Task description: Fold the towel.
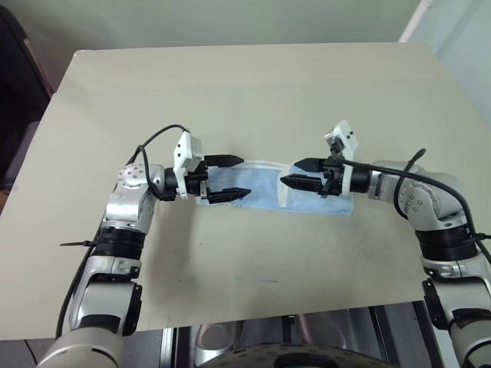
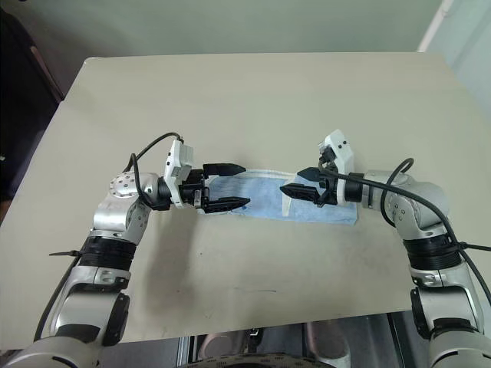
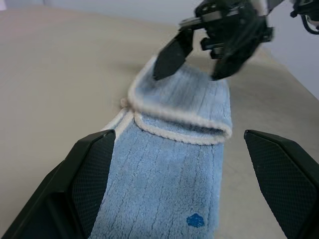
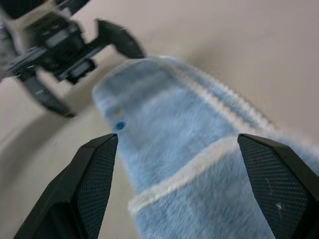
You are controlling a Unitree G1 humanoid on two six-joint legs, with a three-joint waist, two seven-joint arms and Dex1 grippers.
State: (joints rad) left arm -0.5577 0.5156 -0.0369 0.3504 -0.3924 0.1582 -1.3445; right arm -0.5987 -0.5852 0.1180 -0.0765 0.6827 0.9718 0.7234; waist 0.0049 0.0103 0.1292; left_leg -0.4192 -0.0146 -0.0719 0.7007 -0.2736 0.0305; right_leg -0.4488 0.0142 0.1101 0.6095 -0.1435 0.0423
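Both our hands stand open over the towel (image 1: 265, 188) — left hand (image 1: 228, 178) at one end, right hand (image 1: 303, 174) above the turned-over flap — and it lies partly folded mid-counter (image 1: 253, 84), so we judge them poised for the next fold.

Two arms clad in rounded silver-grey metallic shells are seen, joined by black ribbed rings at the joints. A ring of small dark screws is set into the round silver cap on the left arm's elbow housing. A thin black cable is looped above each forearm, and a black cable tie sticks out from the left arm. A white angular plastic camera bracket is mounted on each wrist. The left gripper (image 1: 229, 178) and right gripper (image 1: 301, 172) are each made of two pointed black fingers with finely textured inner pads.
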